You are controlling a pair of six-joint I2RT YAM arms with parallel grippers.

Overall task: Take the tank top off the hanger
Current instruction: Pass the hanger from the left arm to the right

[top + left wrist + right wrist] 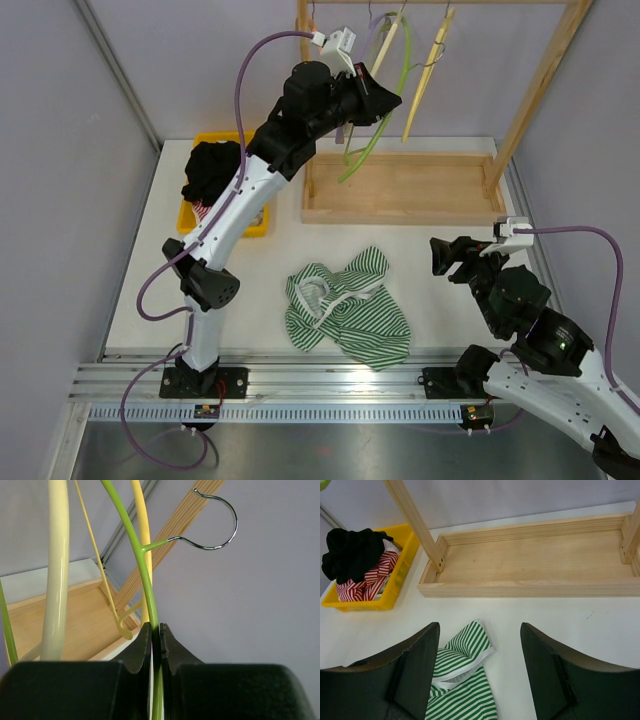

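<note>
**Tank top off, hanger bare**
Top: tank top (pixel 345 318) lies crumpled on the table (pixel 270 260), and the hanger (pixel 372 145) is empty. Left wrist: left gripper (pixel 156 630) is clamped on the hanger. Right wrist: right gripper (pixel 480 627) has its jaws apart. The task looks done.

Tank top (pixel 350 315), green-and-white striped, off the hanger and lying crumpled in a heap on the white table (pixel 450 240), near its front edge; white trim shows at the folds. Hanger (pixel 142 570), thin green plastic with a metal hook (pixel 220 545), bare, tilted, pinched between the left gripper (pixel 156 640) fingers.
</note>
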